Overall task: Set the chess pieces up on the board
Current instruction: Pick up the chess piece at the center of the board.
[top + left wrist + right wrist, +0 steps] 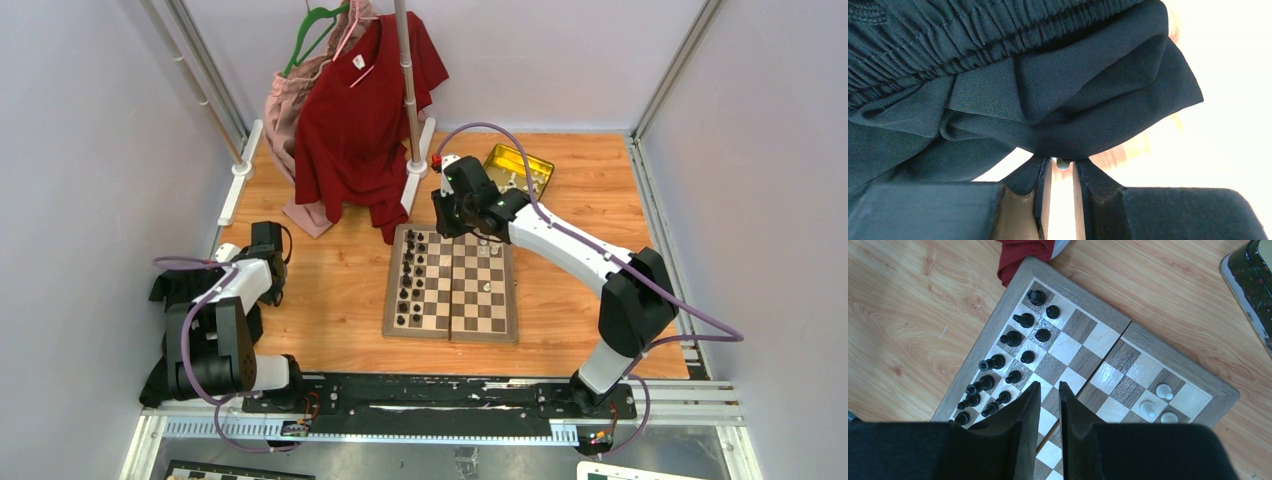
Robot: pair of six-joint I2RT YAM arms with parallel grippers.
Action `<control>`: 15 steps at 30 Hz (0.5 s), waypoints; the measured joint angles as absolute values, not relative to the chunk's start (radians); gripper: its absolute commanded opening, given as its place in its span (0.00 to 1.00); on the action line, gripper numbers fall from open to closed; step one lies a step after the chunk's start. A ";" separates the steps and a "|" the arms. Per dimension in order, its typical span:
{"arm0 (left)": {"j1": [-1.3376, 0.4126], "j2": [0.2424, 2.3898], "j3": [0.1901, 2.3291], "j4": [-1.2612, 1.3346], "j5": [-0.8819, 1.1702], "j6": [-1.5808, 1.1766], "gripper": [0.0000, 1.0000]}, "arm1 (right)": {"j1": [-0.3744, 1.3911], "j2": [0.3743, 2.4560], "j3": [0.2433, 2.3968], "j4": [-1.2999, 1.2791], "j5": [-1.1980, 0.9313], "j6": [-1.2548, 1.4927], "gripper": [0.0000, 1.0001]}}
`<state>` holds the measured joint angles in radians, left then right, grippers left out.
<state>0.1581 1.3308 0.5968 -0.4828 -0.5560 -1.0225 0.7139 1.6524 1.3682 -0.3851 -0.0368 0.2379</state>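
The right hand (1047, 385), fingers slightly apart with nothing between them, hovers over the board (1066, 346) at frame centre, where black figures (1013, 337) fill the left rows but only a few white chess pieces (1163, 390) stand lower right, so most seem yet unplaced.

Red T-shirt (365, 110) hung on a rack pole (405, 80). To its left, pink garment (285, 110) under green hanger (312, 28). To its right, gold tin (518, 170). Below its hem, black chess figures (408, 280). Far left of it, dark navy cloth (998, 90).
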 measured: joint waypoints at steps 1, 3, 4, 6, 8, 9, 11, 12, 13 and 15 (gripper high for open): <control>0.158 1.331 0.597 -0.483 -0.555 -1.022 0.15 | 0.714 1.652 1.368 -0.385 -0.037 0.238 0.24; 0.159 1.331 0.597 -0.483 -0.554 -1.022 0.07 | 0.714 1.652 1.368 -0.385 -0.037 0.238 0.24; 0.160 1.331 0.597 -0.483 -0.553 -1.022 0.03 | 0.714 1.652 1.368 -0.385 -0.037 0.238 0.24; 0.160 1.330 0.597 -0.483 -0.552 -1.022 0.00 | 0.714 1.652 1.368 -0.385 -0.037 0.238 0.24; 0.161 1.329 0.597 -0.483 -0.550 -1.022 0.00 | 0.714 1.652 1.368 -0.385 -0.037 0.238 0.24; 0.161 1.328 0.597 -0.484 -0.549 -1.022 0.00 | 0.714 1.652 1.367 -0.385 -0.037 0.238 0.24; 0.162 1.324 0.597 -0.487 -0.542 -1.022 0.00 | 0.714 1.652 1.366 -0.385 -0.037 0.238 0.24; 0.162 1.319 0.596 -0.492 -0.535 -1.022 0.00 | 0.714 1.652 1.365 -0.385 -0.037 0.238 0.24; 0.162 1.315 0.596 -0.497 -0.530 -1.022 0.00 | 0.714 1.652 1.365 -0.385 -0.037 0.238 0.24; 0.162 1.301 0.596 -0.506 -0.518 -1.021 0.00 | 0.713 1.652 1.365 -0.385 -0.038 0.238 0.24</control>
